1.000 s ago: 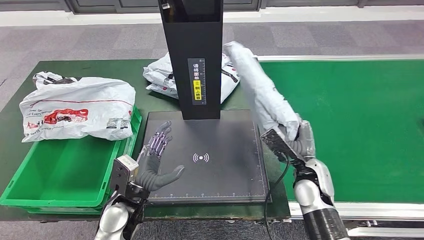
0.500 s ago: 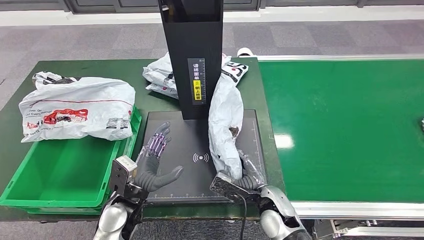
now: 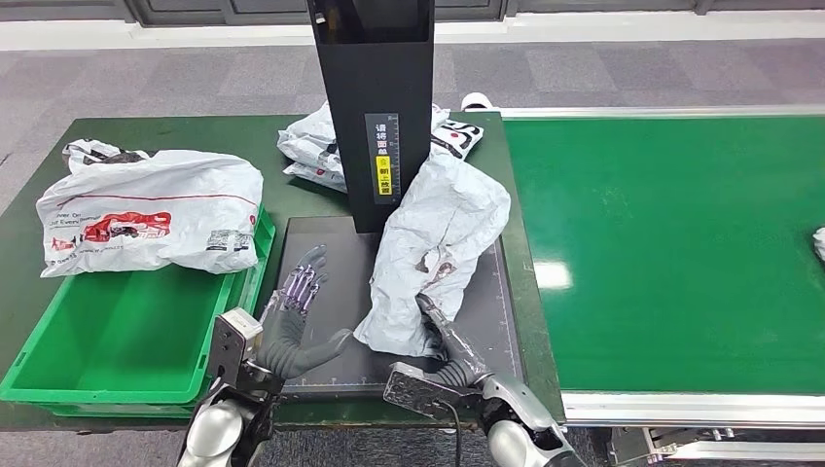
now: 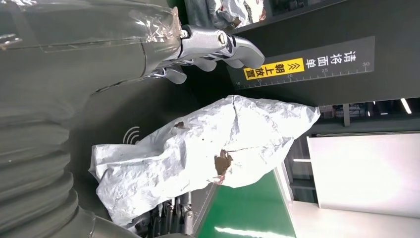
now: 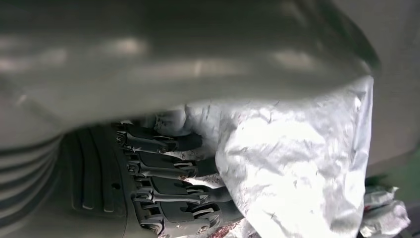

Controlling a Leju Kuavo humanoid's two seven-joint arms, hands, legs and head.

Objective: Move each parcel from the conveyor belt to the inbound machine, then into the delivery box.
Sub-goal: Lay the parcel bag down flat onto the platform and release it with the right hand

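Grey parcel (image 3: 433, 255) now slumped flat across inbound machine (image 3: 331, 255) plate; half-second ago it stood tall and narrow. Right robot hand (image 3: 449, 342) releases its near end. Left robot hand (image 3: 297, 316) hovers spread, empty. Watch: loose bag overhangs plate edge, could slide off toward conveyor belt (image 3: 671, 243), spoil scan.

A crumpled grey-white plastic parcel (image 3: 433, 253) lies flat across the right half of the inbound machine's black scan plate (image 3: 331, 255), its far end beside the machine's upright black column (image 3: 375, 107). It carries a small brown tear or smudge mid-surface — seen too in the left wrist view (image 4: 208, 153). The right hand (image 3: 449, 341) releases its near edge; fingers (image 5: 168, 173) tuck under the wrinkled film.
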